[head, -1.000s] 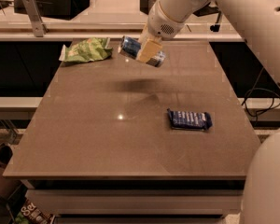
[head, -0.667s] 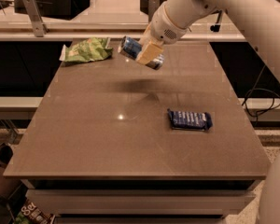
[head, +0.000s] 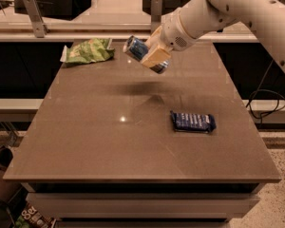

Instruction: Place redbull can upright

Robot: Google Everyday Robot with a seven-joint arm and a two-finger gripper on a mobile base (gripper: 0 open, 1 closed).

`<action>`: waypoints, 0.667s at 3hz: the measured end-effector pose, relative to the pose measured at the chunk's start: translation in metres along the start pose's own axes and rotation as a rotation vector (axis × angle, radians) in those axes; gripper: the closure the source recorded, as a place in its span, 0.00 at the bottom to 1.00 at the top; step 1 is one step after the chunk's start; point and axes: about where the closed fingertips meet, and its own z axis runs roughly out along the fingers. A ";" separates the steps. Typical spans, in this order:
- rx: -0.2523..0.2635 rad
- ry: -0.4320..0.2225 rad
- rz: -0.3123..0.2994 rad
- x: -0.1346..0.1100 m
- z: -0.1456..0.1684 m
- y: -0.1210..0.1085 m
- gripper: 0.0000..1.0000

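The redbull can point(head: 138, 51) is a slim blue and silver can. It hangs tilted, nearly on its side, well above the back middle of the brown table point(head: 109, 141). Its silver top points to the upper left. My gripper point(head: 153, 56) is shut on the can around its middle, with a cream-coloured finger point(head: 155, 57) across the near side. The white arm comes in from the upper right. The can's shadow lies on the table below it.
A green chip bag point(head: 88, 51) lies at the table's back left corner. A flat dark-blue snack wrapper point(head: 193, 121) lies right of centre. A counter with dark boxes and metal posts stands behind the table. A cable hangs at the right.
The arm has shifted slightly with the can held in the gripper; the can stays tilted above the back of the table.
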 end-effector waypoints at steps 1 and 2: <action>0.023 -0.072 0.001 0.000 -0.011 -0.004 1.00; 0.023 -0.147 -0.003 -0.002 -0.013 -0.012 1.00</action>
